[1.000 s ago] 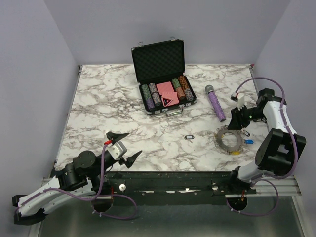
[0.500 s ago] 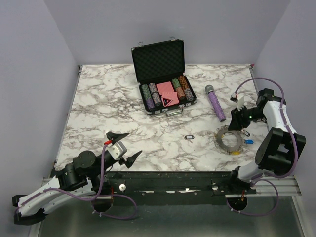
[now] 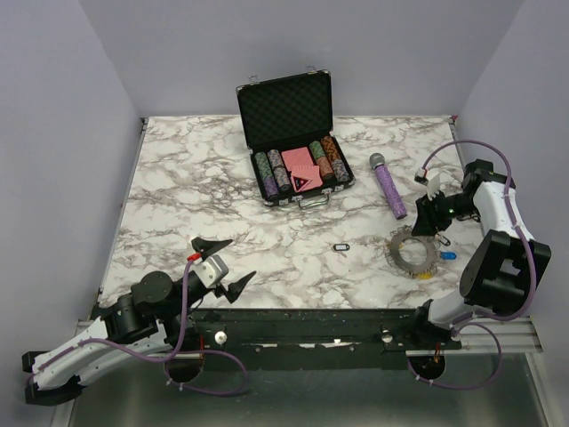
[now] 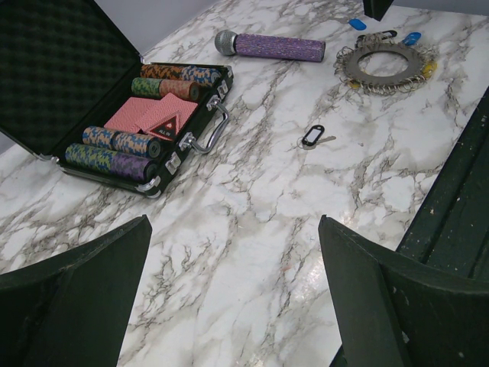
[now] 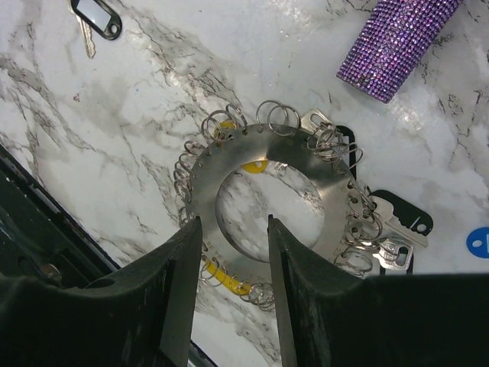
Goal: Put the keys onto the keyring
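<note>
Left gripper (image 3: pixel 222 262) (image 4: pixel 233 222): wide open and holding nothing, raised by the near edge of the white marble table (image 3: pixel 178 187).
Right gripper (image 3: pixel 434 218) (image 5: pixel 233 228): partly open with nothing between its fingers, hanging over the ring.
Big silver metal ring with little loops all round (image 3: pixel 398 252) (image 4: pixel 353 67) (image 5: pixel 306 164): flat on the table at the near right, close to the sparkly purple microphone (image 3: pixel 388 185).
Small black-headed key (image 3: pixel 340 247) (image 4: pixel 313 136) (image 5: pixel 95 15): alone, to the left of the ring.
Yellow-headed key (image 3: pixel 425 275) (image 5: pixel 221 277): partly under the ring.
Blue-headed key (image 3: pixel 449 256) (image 5: pixel 480 241): just right of the ring.
Open black case of chips (image 3: pixel 293 133): at the back.
</note>
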